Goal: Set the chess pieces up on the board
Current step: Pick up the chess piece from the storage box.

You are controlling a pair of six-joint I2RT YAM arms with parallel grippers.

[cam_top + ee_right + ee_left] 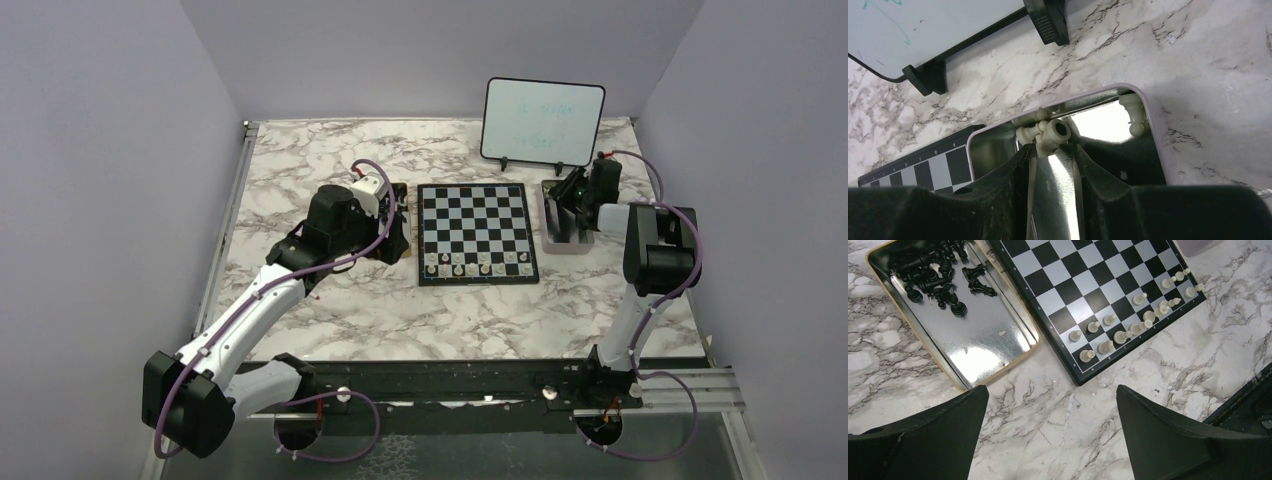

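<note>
Ahead of the wide-apart left end effector (1052, 390), bare worktop (1048, 440) meets the board (1098, 280) edge and metal tray (998, 371) rim; right end effector (1053, 150) is part open around a cream piece (1055, 131) inside the lilac tray (1154, 117).

A white desk (330, 310) veined with grey marbling carries four things. Ahead of the left claw (1052, 390) and off to its left lies a gold-rimmed metal tray (983, 335). Ahead and to its right, just beside that tray, the board (1083, 280) lies flat. The right claw (1052, 149) reaches into a lilac-rimmed tray (1158, 130). Beyond it a whiteboard (923, 30) stands on black feet.
</note>
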